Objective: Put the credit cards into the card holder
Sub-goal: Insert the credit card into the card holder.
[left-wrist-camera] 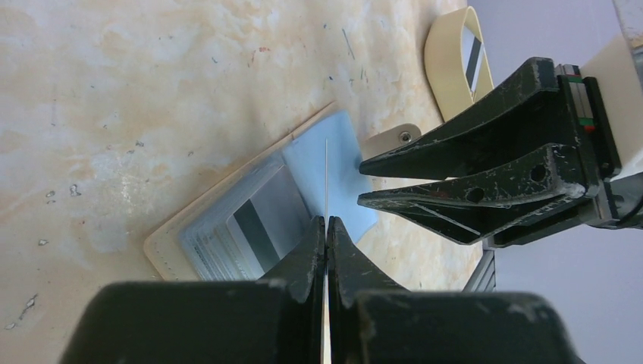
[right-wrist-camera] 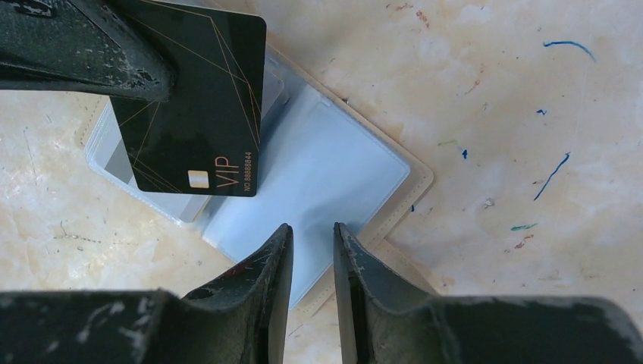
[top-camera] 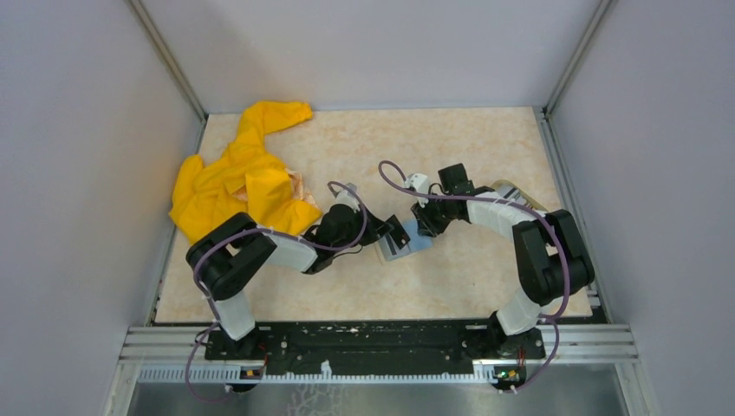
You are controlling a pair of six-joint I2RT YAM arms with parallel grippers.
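The card holder (top-camera: pixel 406 249) lies open on the table, tan outside with pale blue pages; it also shows in the left wrist view (left-wrist-camera: pixel 227 227) and the right wrist view (right-wrist-camera: pixel 334 167). A silvery card with a dark stripe (left-wrist-camera: pixel 258 220) sits in its striped slots. My left gripper (left-wrist-camera: pixel 327 221) is shut on a black "VIP" credit card (right-wrist-camera: pixel 201 98), seen edge-on in its own view (left-wrist-camera: pixel 326 171), held just above the holder. My right gripper (right-wrist-camera: pixel 311 227) is open by a narrow gap, empty, with its tips over the holder's plain blue page.
An oval cream-rimmed dish (left-wrist-camera: pixel 443 57) stands at the right, holding a card with a dark stripe (left-wrist-camera: pixel 474 59). A crumpled yellow cloth (top-camera: pixel 234 182) lies at the back left. Grey walls enclose the table.
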